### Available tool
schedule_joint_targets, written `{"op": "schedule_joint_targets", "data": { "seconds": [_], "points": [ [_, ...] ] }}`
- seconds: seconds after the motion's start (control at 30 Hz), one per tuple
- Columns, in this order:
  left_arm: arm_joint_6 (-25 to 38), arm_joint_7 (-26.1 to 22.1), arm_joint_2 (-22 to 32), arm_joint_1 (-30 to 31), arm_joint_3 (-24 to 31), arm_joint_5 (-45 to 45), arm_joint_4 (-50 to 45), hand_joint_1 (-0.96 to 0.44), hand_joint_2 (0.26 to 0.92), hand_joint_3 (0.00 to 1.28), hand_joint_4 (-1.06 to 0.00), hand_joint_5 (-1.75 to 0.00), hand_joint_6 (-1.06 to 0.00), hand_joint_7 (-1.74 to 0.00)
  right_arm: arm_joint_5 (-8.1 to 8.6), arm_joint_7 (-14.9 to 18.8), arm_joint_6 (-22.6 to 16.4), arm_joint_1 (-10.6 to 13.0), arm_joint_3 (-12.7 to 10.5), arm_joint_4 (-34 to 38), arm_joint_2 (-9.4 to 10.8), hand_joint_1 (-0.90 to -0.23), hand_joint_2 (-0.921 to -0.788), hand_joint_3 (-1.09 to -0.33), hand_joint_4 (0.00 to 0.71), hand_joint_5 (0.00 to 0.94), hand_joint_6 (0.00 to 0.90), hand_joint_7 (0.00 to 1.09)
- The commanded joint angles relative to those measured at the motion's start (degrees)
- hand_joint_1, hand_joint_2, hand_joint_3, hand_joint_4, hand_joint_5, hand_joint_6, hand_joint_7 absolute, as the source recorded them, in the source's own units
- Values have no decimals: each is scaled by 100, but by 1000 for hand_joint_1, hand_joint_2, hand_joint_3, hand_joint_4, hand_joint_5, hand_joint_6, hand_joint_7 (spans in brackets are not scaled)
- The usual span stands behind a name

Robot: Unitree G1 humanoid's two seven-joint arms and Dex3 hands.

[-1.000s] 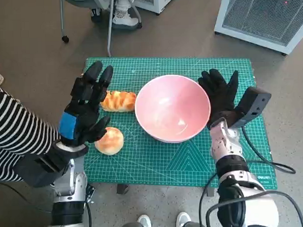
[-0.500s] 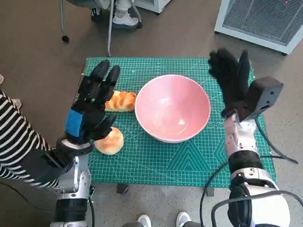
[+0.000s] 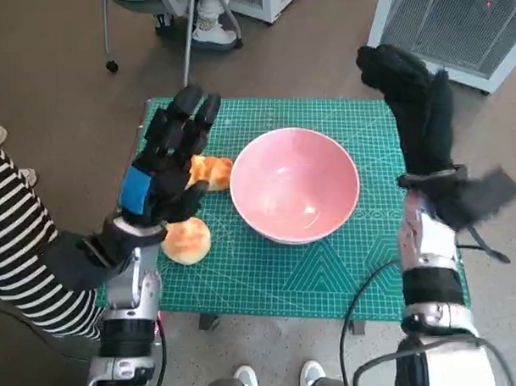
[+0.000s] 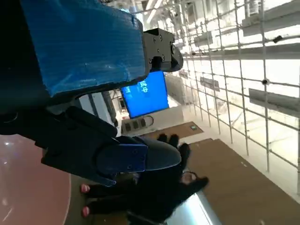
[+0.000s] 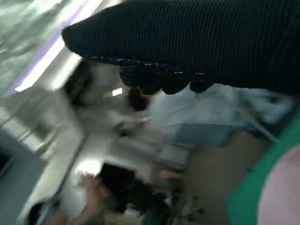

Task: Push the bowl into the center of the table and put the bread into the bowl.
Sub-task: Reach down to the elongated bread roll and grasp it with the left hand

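Head view: pink bowl [image 3: 294, 185] sitting near the middle of the green mat [image 3: 269, 277] on the desk, empty. Long bread loaf [image 3: 211, 171] just beside the bowl's left rim, partly hidden under the left robot hand [image 3: 163, 181]; round bun [image 3: 186, 239] near the bowl, on its left and toward the robot. Left robot hand raised above the loaf, fingers spread, grasping nothing. Right robot hand [image 3: 414, 103] lifted high to the right of the bowl, past the mat's far right corner, gloved fingers pointing away from the robot, released and empty. Striped sleeve [image 3: 18, 252] of a person well left of the bowl.

Left wrist view: only here, a blue screen [image 4: 144, 94] in the distance; bowl's pink edge [image 4: 28, 187] in one corner; blue-taped left robot hand [image 4: 84, 84] close up.

Right wrist view: heavily blurred; glove [image 5: 197, 44], a strip of mat [image 5: 262, 183] and bowl rim [image 5: 283, 197], indistinct people behind.
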Motion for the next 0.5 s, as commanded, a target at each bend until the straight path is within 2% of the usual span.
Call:
{"op": "schedule_joint_targets", "data": {
  "seconds": [0.03,0.23,0.3,0.5],
  "points": [
    [-44,-129,45,-280,31,-68,84,-670,921,410,-135,-10,-10,-380,196,189,176,523,216,-795,38,-781,-921,-736,143,20,199,201],
    [1,-227,75,-421,34,-88,50,-669,921,398,-142,-12,-12,-390,403,277,446,883,437,-1577,66,-788,-921,-692,159,4,106,403],
    [18,-246,81,-454,29,-86,26,-669,921,396,-142,-11,-11,-394,439,295,498,952,496,-1732,66,-790,-921,-686,158,2,88,434],
    [72,-320,90,-534,28,-112,-13,-666,921,365,-143,-8,0,-419,493,341,528,987,569,-1814,34,-804,-921,-678,148,4,47,505]
  ]
}}
